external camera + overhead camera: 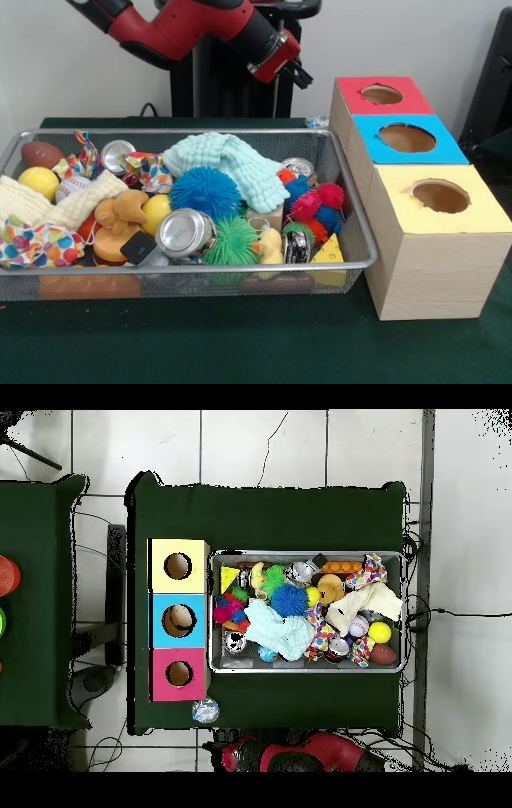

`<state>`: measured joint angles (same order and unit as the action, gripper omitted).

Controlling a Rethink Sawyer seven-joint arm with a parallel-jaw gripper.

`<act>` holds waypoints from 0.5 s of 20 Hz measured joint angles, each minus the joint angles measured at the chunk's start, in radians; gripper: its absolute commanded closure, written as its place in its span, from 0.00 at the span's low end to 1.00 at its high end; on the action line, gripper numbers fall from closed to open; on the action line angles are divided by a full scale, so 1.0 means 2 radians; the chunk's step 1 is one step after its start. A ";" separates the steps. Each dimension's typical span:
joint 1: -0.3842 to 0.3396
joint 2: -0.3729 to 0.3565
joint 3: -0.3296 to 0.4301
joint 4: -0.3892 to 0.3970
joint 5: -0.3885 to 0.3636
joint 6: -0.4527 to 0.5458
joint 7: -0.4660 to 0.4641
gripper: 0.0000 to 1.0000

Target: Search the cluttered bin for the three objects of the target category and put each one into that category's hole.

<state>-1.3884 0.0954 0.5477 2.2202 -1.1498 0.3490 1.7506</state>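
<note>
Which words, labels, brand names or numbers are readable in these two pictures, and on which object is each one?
None can be read.
Cans in the bin: the silver can shows only its blank end.
Black-and-white can: markings too blurred to read.
Three wooden boxes: plain coloured tops, no writing.

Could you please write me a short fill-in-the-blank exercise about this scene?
The box nearest the front camera has a ___ top. The middle box has a ___ top. The tabletop under the bin is dark ___.
Missing words: yellow; blue; green.
</note>
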 measured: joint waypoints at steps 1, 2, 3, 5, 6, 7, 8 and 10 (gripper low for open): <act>-0.008 0.008 0.000 -0.005 0.004 0.012 -0.016 1.00; -0.017 0.017 0.000 -0.012 0.009 0.024 -0.036 1.00; -0.023 0.025 0.000 -0.018 0.011 0.034 -0.052 1.00; -0.033 0.039 -0.001 -0.027 0.012 0.046 -0.078 1.00; -0.036 0.044 -0.001 -0.030 0.013 0.050 -0.087 1.00; -0.038 0.048 -0.002 -0.033 0.013 0.052 -0.094 1.00; -0.042 0.056 -0.003 -0.039 0.014 0.057 -0.107 1.00; -0.050 0.071 -0.005 -0.050 0.016 0.060 -0.125 1.00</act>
<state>-1.4880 0.2371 0.5381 2.1211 -1.1171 0.4684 1.5000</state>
